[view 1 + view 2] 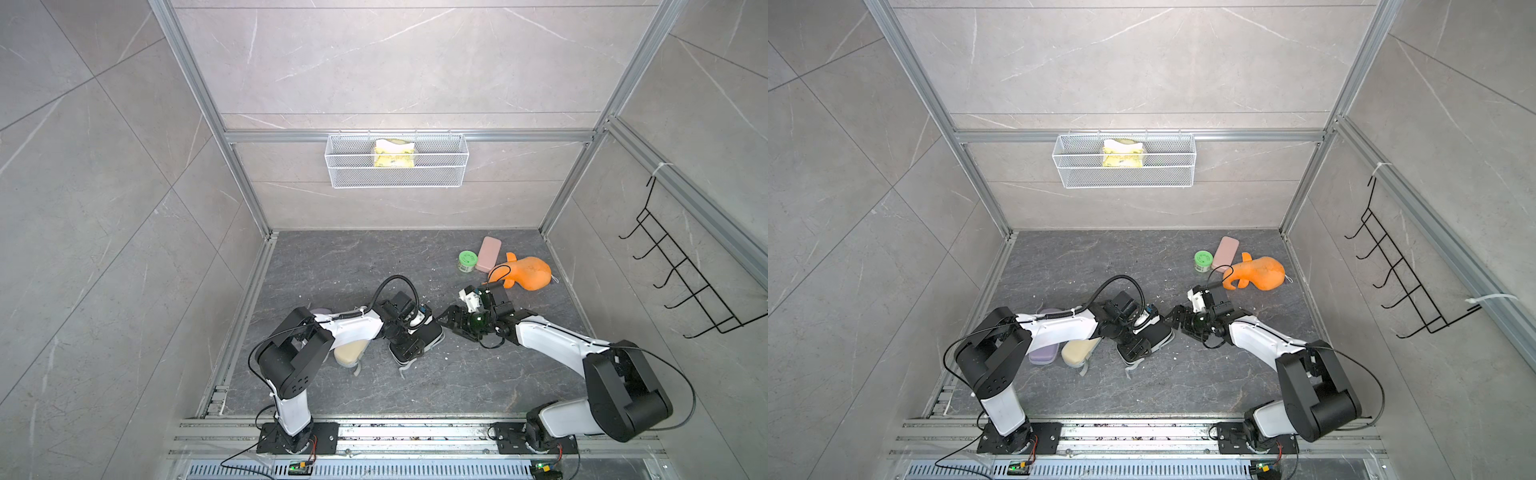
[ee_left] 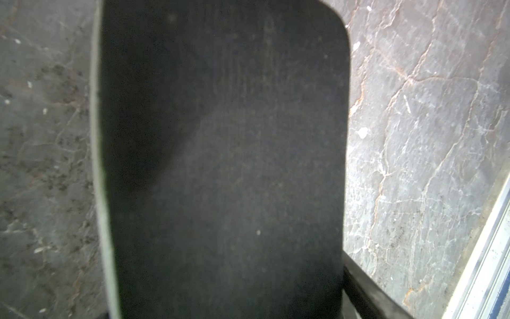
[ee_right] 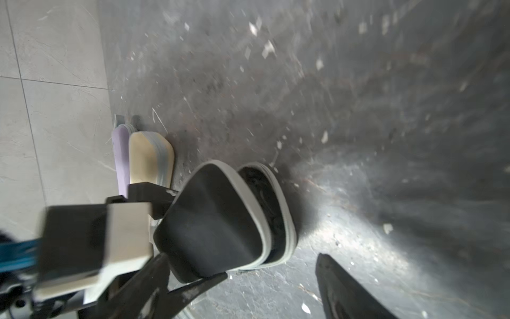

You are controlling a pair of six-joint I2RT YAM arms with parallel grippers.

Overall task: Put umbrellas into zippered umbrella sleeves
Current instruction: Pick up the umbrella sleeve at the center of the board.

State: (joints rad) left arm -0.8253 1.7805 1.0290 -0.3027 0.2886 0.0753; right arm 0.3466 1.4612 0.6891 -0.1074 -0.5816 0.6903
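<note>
The black sleeve (image 1: 432,332) lies mid-floor with its two shells slightly apart. Dark crumpled fabric, the black umbrella (image 3: 262,193), shows in the gap. My left gripper (image 1: 409,345) reaches down over the sleeve, its fingers (image 3: 198,284) closing around the upper shell (image 3: 215,221). That shell (image 2: 220,165) fills the left wrist view. My right gripper (image 1: 451,318) hovers open just right of the sleeve, touching nothing. The cream sleeve (image 1: 1079,351) and the lilac sleeve (image 1: 1042,353) lie shut side by side under my left arm.
At the back right lie an orange plush toy (image 1: 525,272), a flat pink case (image 1: 488,253) and a green jar (image 1: 467,261). A wire basket (image 1: 397,178) hangs on the back wall. A black hook rack (image 1: 685,282) hangs on the right wall.
</note>
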